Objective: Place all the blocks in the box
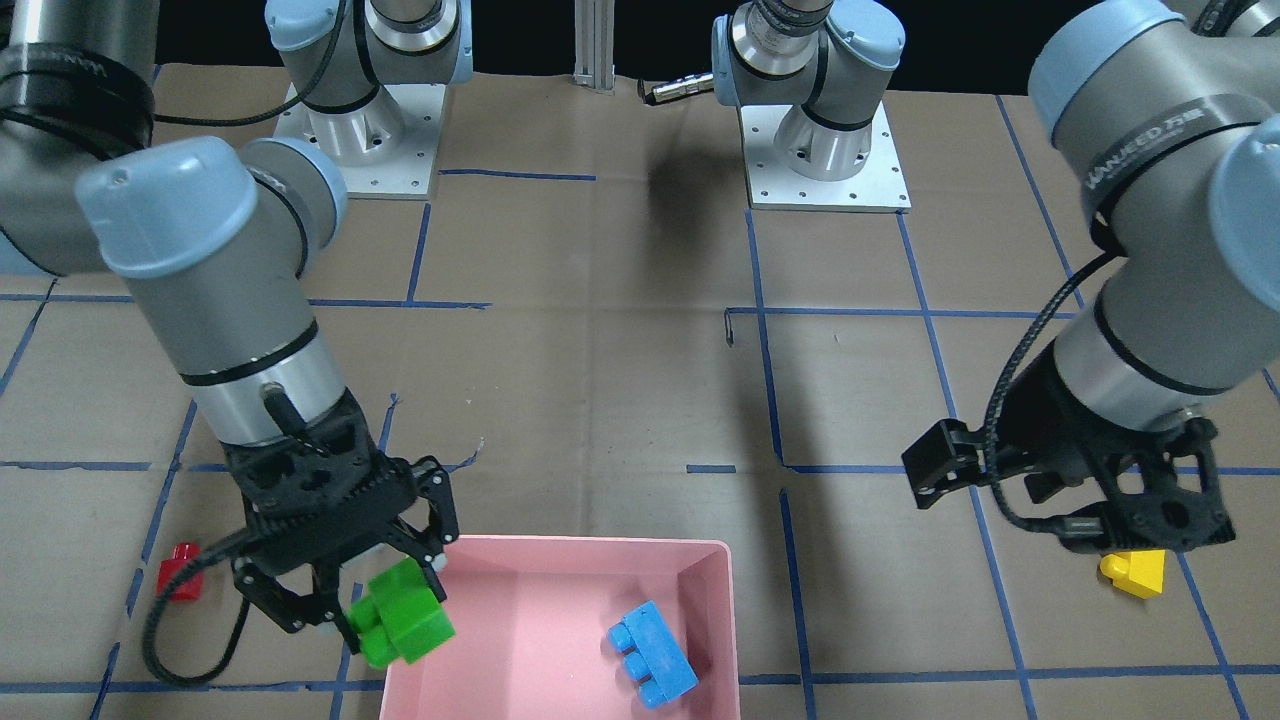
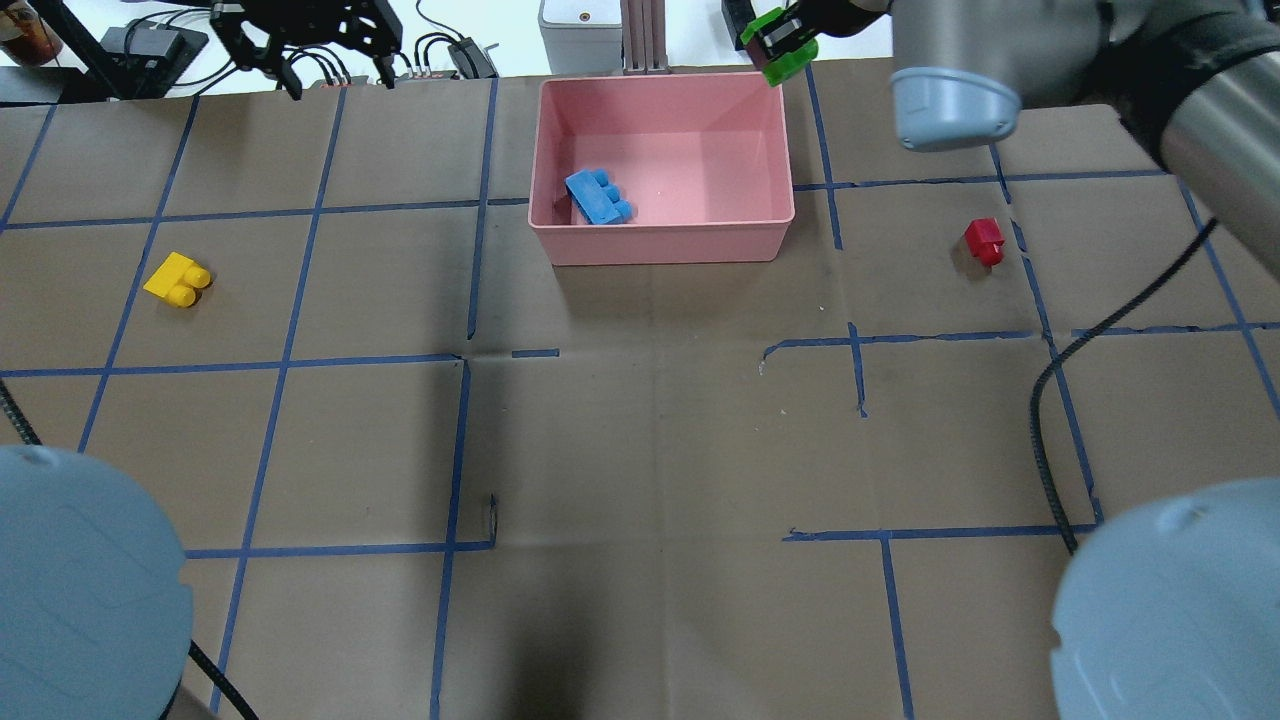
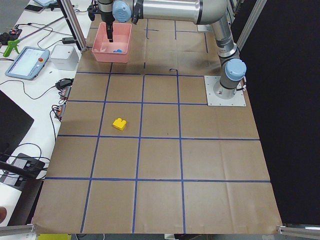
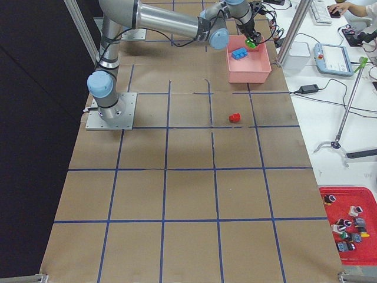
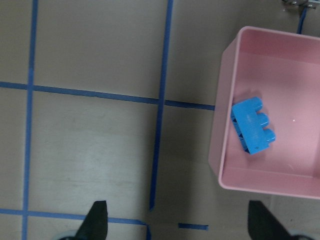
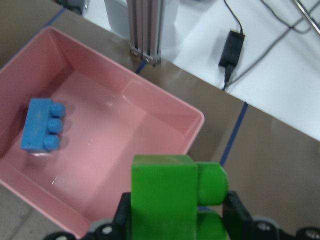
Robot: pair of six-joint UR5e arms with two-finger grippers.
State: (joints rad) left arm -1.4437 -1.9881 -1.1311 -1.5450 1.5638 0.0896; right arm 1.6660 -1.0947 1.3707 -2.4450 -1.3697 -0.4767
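Brown taped counter (image 2: pixel 640 420): right jaws clamp the green block (image 2: pixel 797 62) above the box's (image 2: pixel 662 243) 1 o'clock corner overhead; its hollow lies toward 8 o'clock. Left jaws hang apart, empty.

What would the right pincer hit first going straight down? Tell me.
Most likely the pink box's corner rim: the green brick held in the right pincer hangs over that corner. Depth is unclear, so it might instead land on the brown paper just outside.

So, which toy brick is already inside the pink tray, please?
The light-blue three-stud plastic brick; the green brick is in the right gripper, the red brick and yellow brick lie outside.
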